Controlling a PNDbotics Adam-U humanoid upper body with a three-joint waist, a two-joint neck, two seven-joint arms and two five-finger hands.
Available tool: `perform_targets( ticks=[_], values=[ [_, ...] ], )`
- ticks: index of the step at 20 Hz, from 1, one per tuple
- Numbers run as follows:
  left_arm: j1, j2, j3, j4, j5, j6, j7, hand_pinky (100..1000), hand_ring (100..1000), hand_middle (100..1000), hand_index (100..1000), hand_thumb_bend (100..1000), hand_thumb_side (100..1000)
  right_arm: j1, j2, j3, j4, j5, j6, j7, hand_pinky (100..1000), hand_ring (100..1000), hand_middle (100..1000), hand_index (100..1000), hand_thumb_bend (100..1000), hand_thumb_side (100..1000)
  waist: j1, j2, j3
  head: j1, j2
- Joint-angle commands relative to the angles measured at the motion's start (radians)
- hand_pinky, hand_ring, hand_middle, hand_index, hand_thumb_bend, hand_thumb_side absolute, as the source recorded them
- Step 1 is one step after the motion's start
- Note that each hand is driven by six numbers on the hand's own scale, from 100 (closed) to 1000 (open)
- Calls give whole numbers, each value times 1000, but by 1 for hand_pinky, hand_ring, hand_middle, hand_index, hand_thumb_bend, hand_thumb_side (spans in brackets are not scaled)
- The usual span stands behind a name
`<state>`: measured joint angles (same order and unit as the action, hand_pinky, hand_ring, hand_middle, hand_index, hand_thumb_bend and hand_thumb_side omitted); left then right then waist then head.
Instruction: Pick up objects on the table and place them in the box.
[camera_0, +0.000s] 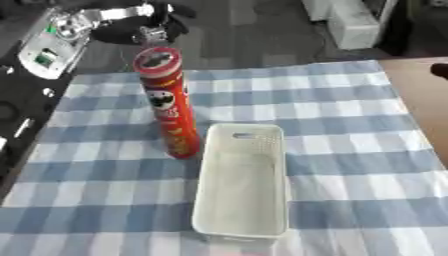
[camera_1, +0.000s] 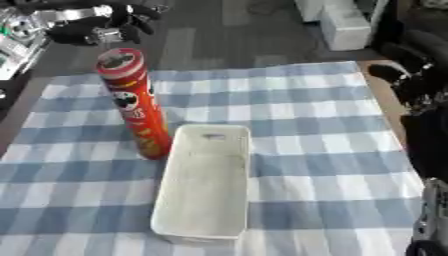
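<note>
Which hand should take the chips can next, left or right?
Left, probably. The left hand hovers just behind the upright chips can, which stands left of the white box. The right hand sits off the table's right edge.

One red crisp tube (camera_0: 168, 102) stands upright on the worktop (camera_0: 350, 125), toward its far left corner. One white plastic box (camera_0: 241, 181) lies just beside the tube, nearer the front edge. One blue-and-white checked cloth (camera_0: 114, 185) covers the worktop. One robot hand (camera_1: 101, 25) shows beyond the far left corner; a second dark shape (camera_1: 398, 72) off the right edge may be the other hand.
</note>
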<state>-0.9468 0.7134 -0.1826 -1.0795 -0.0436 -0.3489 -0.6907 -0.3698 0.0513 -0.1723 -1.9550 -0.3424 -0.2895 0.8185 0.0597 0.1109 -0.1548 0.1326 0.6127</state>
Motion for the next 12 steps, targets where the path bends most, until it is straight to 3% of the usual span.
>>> perform_targets(
  ticks=[1,12],
  values=[
    [-15,32,15,-2,-10,-7,-1,755,884,957,1000,100,871,-18,-10,3,-6,-6,-49,54,864,900,894,866,100,523,-2,-12,1,5,-14],
    [8,31,7,-10,-37,-14,-4,779,895,962,1000,100,884,-16,-14,0,-6,-13,-47,62,865,903,890,848,100,524,1,-11,-1,3,-11]
  ],
)
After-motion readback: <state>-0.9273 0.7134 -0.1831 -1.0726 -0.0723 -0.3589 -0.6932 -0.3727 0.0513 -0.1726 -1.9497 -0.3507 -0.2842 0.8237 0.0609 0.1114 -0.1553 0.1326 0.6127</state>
